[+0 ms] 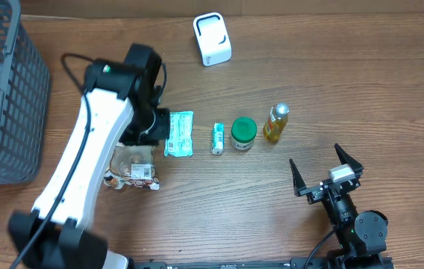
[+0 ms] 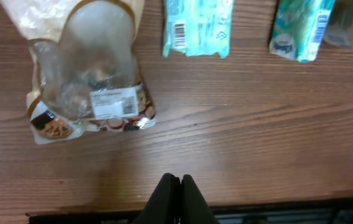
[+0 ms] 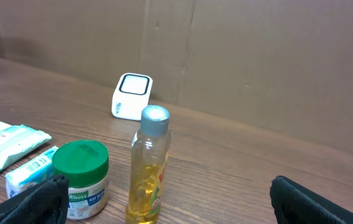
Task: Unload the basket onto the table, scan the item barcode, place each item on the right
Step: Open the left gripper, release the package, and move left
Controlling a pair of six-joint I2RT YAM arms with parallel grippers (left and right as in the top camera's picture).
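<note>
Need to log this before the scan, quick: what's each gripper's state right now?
Left gripper: closed, holding nothing.
Right gripper: open, empty.

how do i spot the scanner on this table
Start at the wooden table and the row of groceries across its middle. Beyond that row, near the far edge, stands the scanner: a rounded white box, alone, unlike the colourful groceries.

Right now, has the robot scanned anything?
Nothing looks done: the snack bag, teal packet, small box, jar and bottle all sit away from the white scanner. In hand: nothing; the left gripper is shut empty, the right gripper open. All the scanning is left.
</note>
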